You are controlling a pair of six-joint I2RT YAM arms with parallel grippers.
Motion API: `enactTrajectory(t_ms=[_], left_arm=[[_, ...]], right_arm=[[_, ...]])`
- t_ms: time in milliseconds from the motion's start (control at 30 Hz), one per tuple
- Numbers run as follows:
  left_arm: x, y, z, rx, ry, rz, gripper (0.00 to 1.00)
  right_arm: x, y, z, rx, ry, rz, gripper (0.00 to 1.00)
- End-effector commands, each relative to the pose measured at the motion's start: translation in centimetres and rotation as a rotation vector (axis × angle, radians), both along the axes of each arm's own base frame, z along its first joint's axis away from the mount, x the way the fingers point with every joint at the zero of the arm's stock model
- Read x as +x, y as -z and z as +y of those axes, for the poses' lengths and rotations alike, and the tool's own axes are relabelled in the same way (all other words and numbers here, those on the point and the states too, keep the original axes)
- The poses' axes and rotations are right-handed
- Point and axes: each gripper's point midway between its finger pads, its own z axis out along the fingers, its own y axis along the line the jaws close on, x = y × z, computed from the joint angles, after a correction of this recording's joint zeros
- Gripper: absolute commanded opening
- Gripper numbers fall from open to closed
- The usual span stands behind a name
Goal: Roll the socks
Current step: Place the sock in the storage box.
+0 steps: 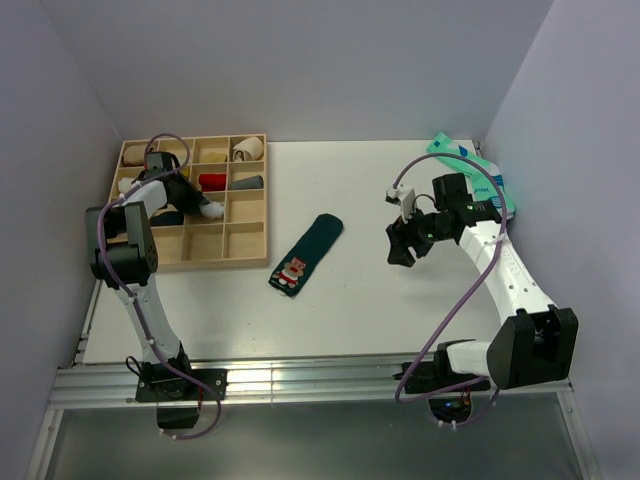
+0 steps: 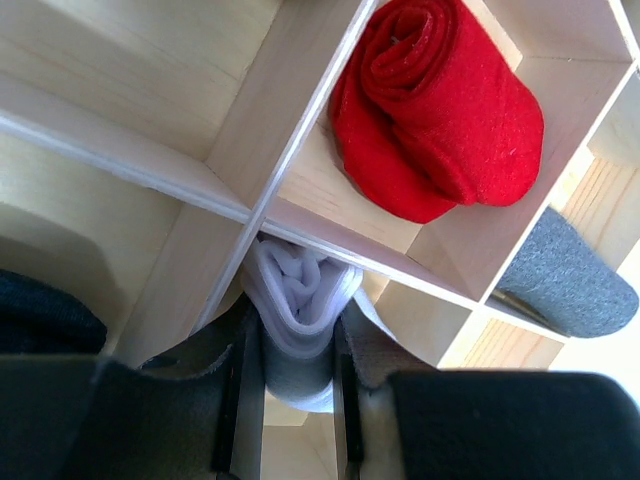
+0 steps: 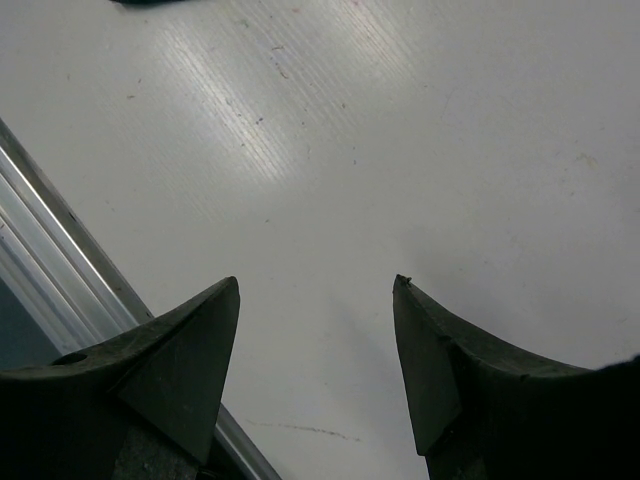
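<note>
The left gripper (image 2: 295,385) is closed to a narrow gap on the white sock (image 2: 298,300), which is already wound into a tight roll; the fingers (image 2: 245,400) press on its two sides. The roll sits low in a compartment of the wooden tray (image 1: 190,262), hard against the divider (image 2: 300,215) that separates it from the compartment holding the red rolled sock (image 2: 440,120). A grey rolled sock (image 2: 565,280) lies in the next compartment along. Whether the white roll already rests on the tray floor or hangs just above it, I cannot tell. So this half of the job looks nearly finished: rolled and brought to its compartment, with only the release and the withdrawal left. Out on the table (image 1: 380,310), between the two arms and just beside the tray's near right corner, the dark green sock (image 1: 305,255) lies flat at full length, its red-and-white figure (image 1: 292,270) near the cuff facing up; it is not yet rolled and nothing touches it. The right gripper (image 1: 403,245) hangs above bare table, near the green sock's right side, with its jaws spread wide and nothing between them. The mint-green pair (image 1: 470,165) lies at the far right corner, well apart. By my reckoning about half the task remains: rolling the green sock and stowing it.
</note>
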Motion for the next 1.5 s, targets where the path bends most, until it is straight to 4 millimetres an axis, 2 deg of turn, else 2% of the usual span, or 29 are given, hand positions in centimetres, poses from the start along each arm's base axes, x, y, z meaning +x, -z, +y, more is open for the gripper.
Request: enactTrajectory(t_ms=[0,200,300,333,367,467,533,700,833,867,1033,1233,1467], left_arm=[[-4.5,5.2,1.7,0.092,0.042,0.221,0.00],[-5.0,4.9,1.7,0.101,0.081,0.247,0.01],[-5.4,5.0,2.0,0.121,0.074,0.271,0.07],[-5.5,5.0,2.1,0.122,0.070,0.272,0.09],[-5.8,5.1,2.0,0.122,0.068,0.275,0.16],[-5.9,4.8,2.2,0.124,0.042,0.260,0.29],[-5.8,4.5,2.1,0.119,0.034,0.240,0.35],[-5.4,3.2,1.8,0.107,0.027,0.197,0.45],[-4.9,1.3,1.9,0.118,-0.007,0.129,0.53],[-4.6,0.4,1.9,0.118,-0.020,0.105,0.54],[-4.3,-1.8,1.7,0.108,-0.031,0.059,0.56],[-3.6,-4.7,0.5,0.064,-0.001,-0.022,0.57],[-3.4,-6.1,0.7,0.076,-0.011,-0.042,0.58]], right_arm=[[0.1,-0.8,-0.3,-0.005,0.004,-0.049,0.70],[0.1,-0.8,-0.3,-0.002,0.007,-0.046,0.70],[0.2,-0.7,-0.3,0.000,0.010,-0.040,0.70],[0.2,-0.7,-0.2,0.003,0.010,-0.039,0.70],[0.1,-0.6,-0.2,0.003,0.008,-0.036,0.70],[0.1,-0.7,-0.2,0.004,0.010,-0.035,0.70],[0.1,-0.7,-0.3,0.001,0.010,-0.036,0.70],[0.1,-0.6,-0.4,-0.006,0.014,-0.038,0.70],[0.1,-0.4,-0.4,-0.008,0.013,-0.036,0.70],[0.1,-0.5,-0.3,-0.006,0.011,-0.036,0.70],[0.2,-0.7,-0.3,-0.004,0.009,-0.035,0.70],[0.2,-0.8,-0.3,-0.006,0.008,-0.036,0.70],[0.2,-0.7,-0.3,-0.010,0.002,-0.025,0.70]])
